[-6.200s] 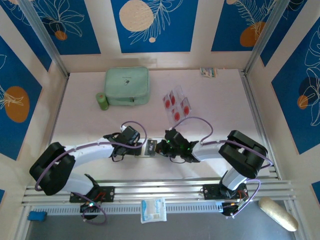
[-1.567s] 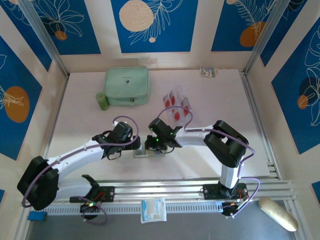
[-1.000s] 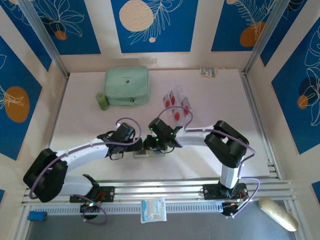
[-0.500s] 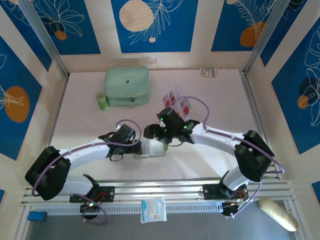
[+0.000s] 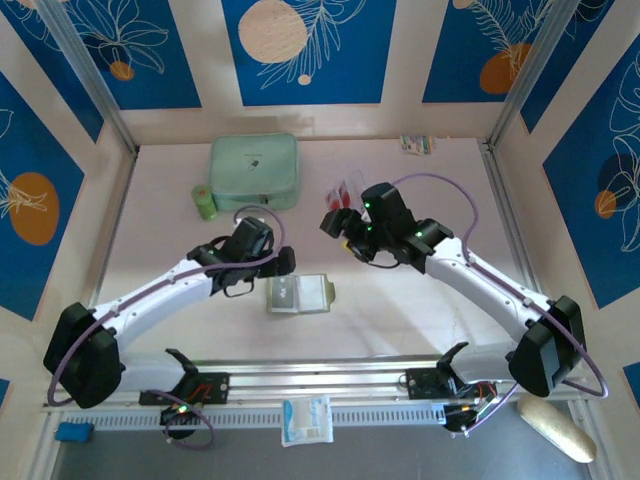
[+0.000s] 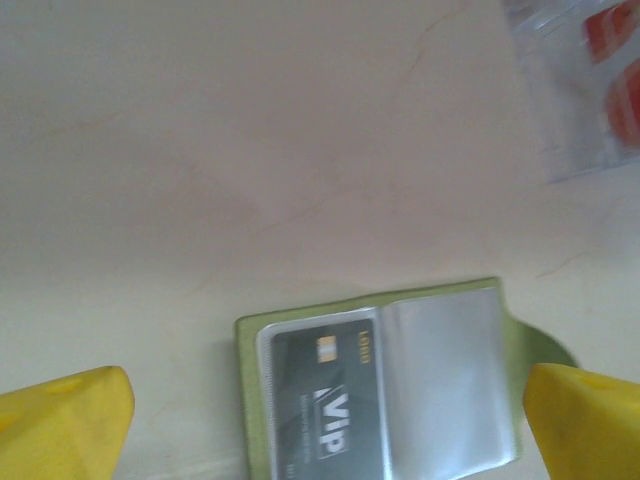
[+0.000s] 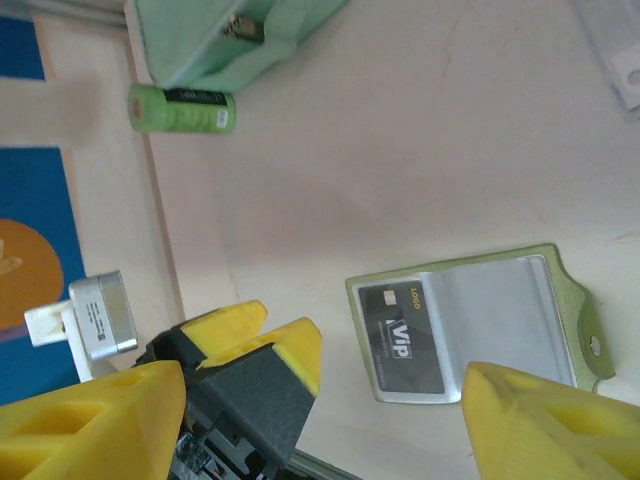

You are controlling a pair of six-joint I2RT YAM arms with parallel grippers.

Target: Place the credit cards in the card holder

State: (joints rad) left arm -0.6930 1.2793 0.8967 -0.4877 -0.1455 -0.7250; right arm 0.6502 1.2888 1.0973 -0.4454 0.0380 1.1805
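Card holder lies open: olive rectangle, glossy clear pockets, dark card.

White arms, black joints, purple cables

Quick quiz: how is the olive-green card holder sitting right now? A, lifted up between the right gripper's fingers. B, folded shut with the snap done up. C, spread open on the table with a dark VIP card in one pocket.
C: the left wrist view shows the card holder lying spread open on the table, with a dark card marked VIP in one pocket.
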